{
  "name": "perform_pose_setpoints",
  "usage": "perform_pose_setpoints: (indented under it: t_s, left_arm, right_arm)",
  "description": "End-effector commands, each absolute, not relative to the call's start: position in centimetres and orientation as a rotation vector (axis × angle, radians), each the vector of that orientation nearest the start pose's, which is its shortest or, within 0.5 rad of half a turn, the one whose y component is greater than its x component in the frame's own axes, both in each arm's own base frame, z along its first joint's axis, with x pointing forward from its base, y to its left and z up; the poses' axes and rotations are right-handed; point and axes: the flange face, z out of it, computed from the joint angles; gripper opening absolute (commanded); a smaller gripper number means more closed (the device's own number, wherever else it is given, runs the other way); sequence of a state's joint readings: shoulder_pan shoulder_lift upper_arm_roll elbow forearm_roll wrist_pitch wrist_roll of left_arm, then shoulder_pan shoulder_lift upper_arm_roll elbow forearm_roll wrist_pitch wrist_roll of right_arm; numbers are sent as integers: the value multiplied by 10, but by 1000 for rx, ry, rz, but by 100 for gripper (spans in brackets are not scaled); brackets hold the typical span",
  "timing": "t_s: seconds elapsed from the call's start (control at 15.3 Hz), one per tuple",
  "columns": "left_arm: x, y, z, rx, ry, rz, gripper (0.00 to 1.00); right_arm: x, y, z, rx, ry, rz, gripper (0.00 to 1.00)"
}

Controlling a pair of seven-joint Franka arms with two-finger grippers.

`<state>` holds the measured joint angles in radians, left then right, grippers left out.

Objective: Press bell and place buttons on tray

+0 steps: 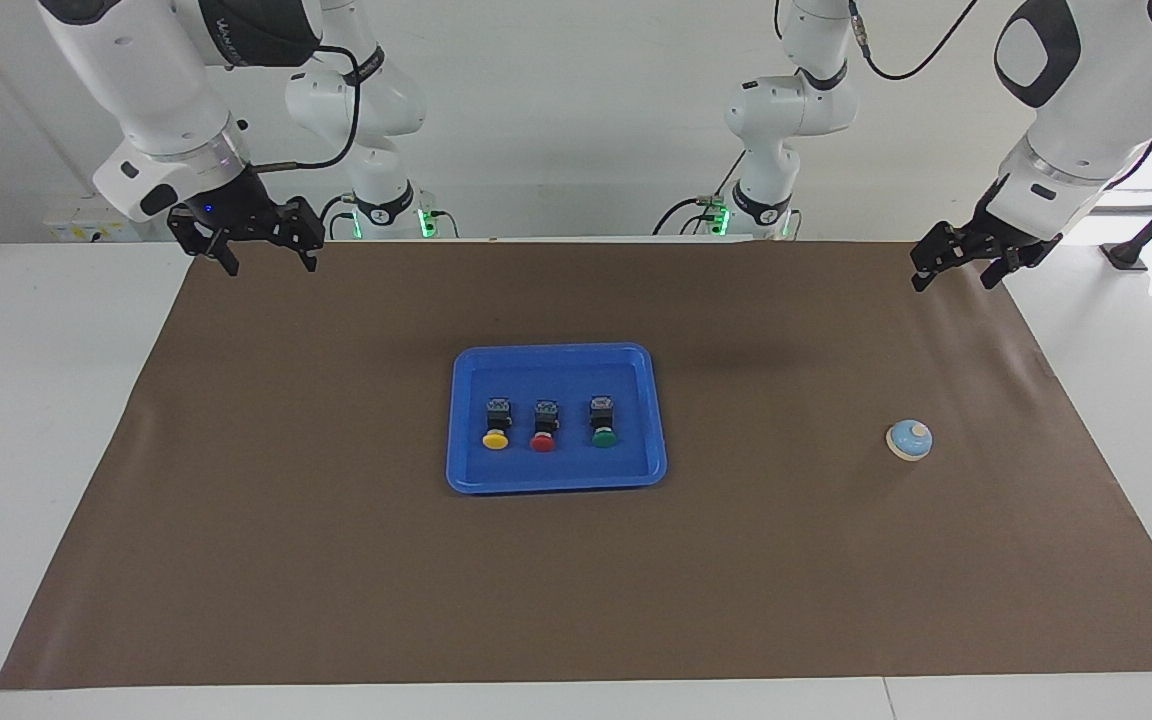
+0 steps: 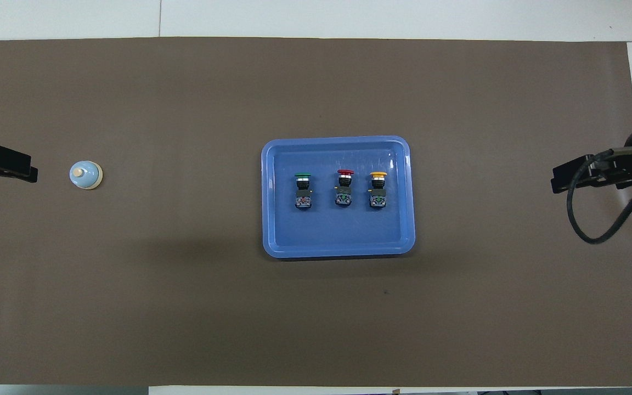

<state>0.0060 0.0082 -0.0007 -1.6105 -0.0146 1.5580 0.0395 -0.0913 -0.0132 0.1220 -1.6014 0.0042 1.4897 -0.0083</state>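
Note:
A blue tray (image 1: 556, 354) (image 2: 338, 144) lies in the middle of the brown mat. In it three buttons lie in a row, apart from each other: yellow (image 1: 495, 439) (image 2: 378, 175), red (image 1: 543, 442) (image 2: 345, 173) and green (image 1: 604, 437) (image 2: 303, 176). The light blue bell (image 1: 909, 439) (image 2: 85, 174) stands alone toward the left arm's end of the table. My left gripper (image 1: 951, 281) (image 2: 3, 170) hangs open and empty over the mat's edge at that end. My right gripper (image 1: 268, 262) (image 2: 571, 179) hangs open and empty over the mat's edge at the right arm's end.
The brown mat (image 1: 336, 560) covers most of the white table (image 1: 36, 450), with white strips bare at both ends. A black cable (image 2: 596, 233) loops down from the right wrist.

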Motion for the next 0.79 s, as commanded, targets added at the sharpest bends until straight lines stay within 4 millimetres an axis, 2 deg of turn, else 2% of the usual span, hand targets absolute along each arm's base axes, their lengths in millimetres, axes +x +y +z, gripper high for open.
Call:
perform_pose_setpoints:
  t_s: [0.0, 0.72]
  left_arm:
    - [550, 1, 600, -3154, 53, 70, 100]
    - [550, 1, 600, -3154, 53, 67, 100]
  right_arm:
    - [539, 14, 613, -3147, -98, 162, 100]
    - [534, 9, 615, -3144, -76, 184, 100]
